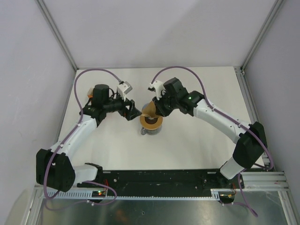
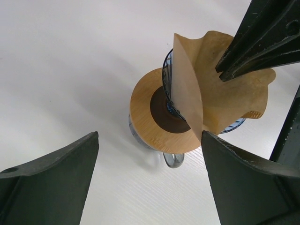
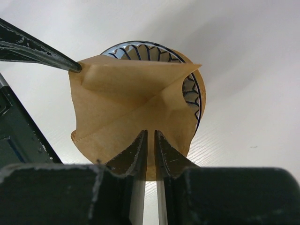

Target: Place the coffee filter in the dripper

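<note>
1. The coffee filter (image 3: 131,103) was a thin, creased, light-brown paper cone, pinched by the closed right gripper (image 3: 150,133)
2. Its lower part hung over the blue ribbed dripper (image 3: 140,50)
3. The left wrist and top external views showed the wooden ring (image 2: 145,117) and mug (image 2: 135,133) under the dripper; the left gripper (image 2: 150,136) gaped empty beside the dripper

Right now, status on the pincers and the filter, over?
Right pincer shut on filter. Left pincer open, close beside it. Filter half-folded, standing over dripper, not seated. Nothing in the way.
</note>
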Controlling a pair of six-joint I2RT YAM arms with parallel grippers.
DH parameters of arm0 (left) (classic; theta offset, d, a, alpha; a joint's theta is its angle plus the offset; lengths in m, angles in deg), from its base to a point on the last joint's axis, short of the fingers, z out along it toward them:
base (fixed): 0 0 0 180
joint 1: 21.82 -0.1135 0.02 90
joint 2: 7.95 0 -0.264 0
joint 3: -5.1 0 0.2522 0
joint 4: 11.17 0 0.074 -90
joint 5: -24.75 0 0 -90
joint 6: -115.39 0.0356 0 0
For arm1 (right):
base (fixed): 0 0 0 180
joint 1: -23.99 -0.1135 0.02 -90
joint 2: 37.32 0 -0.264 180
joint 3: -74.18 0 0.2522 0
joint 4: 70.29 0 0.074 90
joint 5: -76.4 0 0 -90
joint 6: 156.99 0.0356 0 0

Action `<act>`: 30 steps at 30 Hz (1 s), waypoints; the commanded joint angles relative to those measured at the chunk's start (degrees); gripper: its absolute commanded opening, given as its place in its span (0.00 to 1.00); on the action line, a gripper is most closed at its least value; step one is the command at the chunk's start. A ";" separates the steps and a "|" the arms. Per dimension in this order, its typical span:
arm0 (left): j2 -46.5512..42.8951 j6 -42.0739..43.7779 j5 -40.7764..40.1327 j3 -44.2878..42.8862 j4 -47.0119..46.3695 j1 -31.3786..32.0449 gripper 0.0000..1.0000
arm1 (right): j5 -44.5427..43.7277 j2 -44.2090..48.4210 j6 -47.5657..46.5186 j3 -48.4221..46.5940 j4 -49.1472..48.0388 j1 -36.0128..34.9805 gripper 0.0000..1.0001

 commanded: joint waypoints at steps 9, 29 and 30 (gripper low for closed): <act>-0.43 1.80 -0.62 -0.93 -0.70 -0.79 0.96 | 1.78 -0.19 0.51 -1.12 -3.34 0.00 0.18; -1.62 1.41 -3.59 -7.52 -0.71 -1.02 1.00 | -0.83 2.66 -1.15 -7.52 -3.71 0.70 0.30; -1.66 1.47 -4.00 -7.88 -0.72 -1.17 1.00 | -0.92 3.19 -0.90 -7.26 -4.16 1.12 0.30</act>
